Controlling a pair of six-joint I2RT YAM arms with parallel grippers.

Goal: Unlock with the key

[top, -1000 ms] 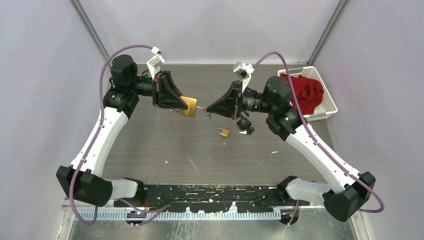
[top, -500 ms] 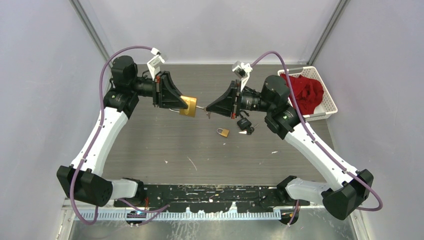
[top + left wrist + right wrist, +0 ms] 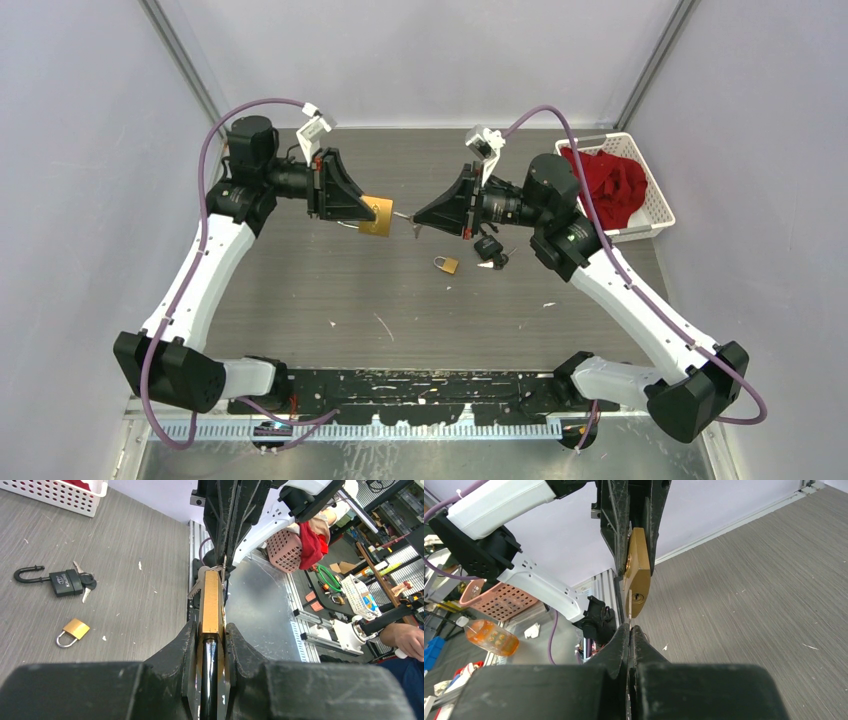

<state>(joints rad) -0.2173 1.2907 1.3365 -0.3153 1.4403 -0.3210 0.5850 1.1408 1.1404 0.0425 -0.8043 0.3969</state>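
Note:
My left gripper (image 3: 352,208) is shut on a large brass padlock (image 3: 377,215) and holds it above the table, keyhole end toward the right arm. The padlock shows edge-on in the left wrist view (image 3: 210,602) and with its keyhole visible in the right wrist view (image 3: 637,577). My right gripper (image 3: 420,216) is shut on a thin silver key (image 3: 629,607), whose blade points up at the padlock's keyhole. The key tip (image 3: 403,215) sits just short of the padlock. Spare keys on the ring hang by the padlock (image 3: 196,584).
On the table lie a small brass padlock (image 3: 446,264) and a black padlock with keys (image 3: 489,250), both below my right gripper. A white basket (image 3: 651,205) holding red cloth (image 3: 610,183) stands at the back right.
The left gripper has barely moved the brass padlock. The right gripper with the key has barely moved.

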